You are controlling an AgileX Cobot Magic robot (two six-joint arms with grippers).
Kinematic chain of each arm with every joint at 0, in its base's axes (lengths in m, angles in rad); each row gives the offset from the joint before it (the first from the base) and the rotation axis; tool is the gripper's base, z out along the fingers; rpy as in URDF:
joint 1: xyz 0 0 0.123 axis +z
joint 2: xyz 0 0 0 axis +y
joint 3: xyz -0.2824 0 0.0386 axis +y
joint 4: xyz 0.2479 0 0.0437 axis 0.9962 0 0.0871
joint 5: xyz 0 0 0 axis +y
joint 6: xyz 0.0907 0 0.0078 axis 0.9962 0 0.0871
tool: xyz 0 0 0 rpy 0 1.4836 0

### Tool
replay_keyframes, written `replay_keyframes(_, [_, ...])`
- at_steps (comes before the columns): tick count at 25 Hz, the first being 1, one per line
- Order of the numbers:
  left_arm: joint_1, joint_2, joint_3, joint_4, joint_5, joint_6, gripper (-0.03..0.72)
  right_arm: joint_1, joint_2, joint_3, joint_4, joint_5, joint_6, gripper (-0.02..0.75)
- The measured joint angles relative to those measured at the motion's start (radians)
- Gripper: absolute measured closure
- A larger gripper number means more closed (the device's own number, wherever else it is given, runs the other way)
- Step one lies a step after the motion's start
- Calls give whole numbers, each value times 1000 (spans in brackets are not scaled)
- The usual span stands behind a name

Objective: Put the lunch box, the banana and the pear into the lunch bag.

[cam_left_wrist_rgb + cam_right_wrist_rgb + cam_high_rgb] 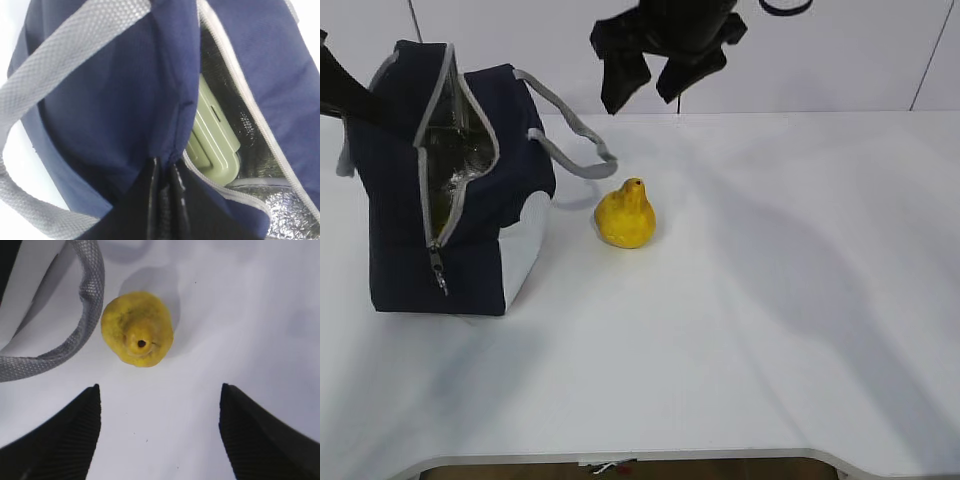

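The navy lunch bag (390,230) stands at the left of the table with its zipper open and silver lining showing. My left gripper (165,167) is shut on the bag's (110,100) fabric edge beside the opening. Inside lies the lunch box (215,145), showing its sage-green lid. The yellow pear (625,215) stands upright on the table, right of the bag. My right gripper (650,90) hangs open high above it. In the right wrist view the pear (137,330) sits beyond the wide-open right gripper (160,390), nothing between the fingers. The banana is out of view.
A grey webbing handle (570,150) droops from the bag onto the white table (770,300), ending just left of the pear; that handle (90,300) curves close beside the fruit. The table's front edge (620,458) runs along the bottom.
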Motion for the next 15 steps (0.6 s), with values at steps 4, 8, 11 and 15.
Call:
replay_keyframes(4, [4, 0, 0, 18, 0, -3, 676, 0, 0, 80, -87, 0, 0, 157])
replay_keyframes(8, [4, 0, 0, 20, 0, -3, 676, 0, 15, 92, -103, 0, 1, 157])
replay_keyframes(11, [4, 0, 0, 20, 0, -4, 676, 0, 53, 92, -79, 0, 2, 157])
replay_keyframes(15, [4, 0, 0, 20, 0, -4, 676, 0, 98, 96, -75, -2, 4, 157])
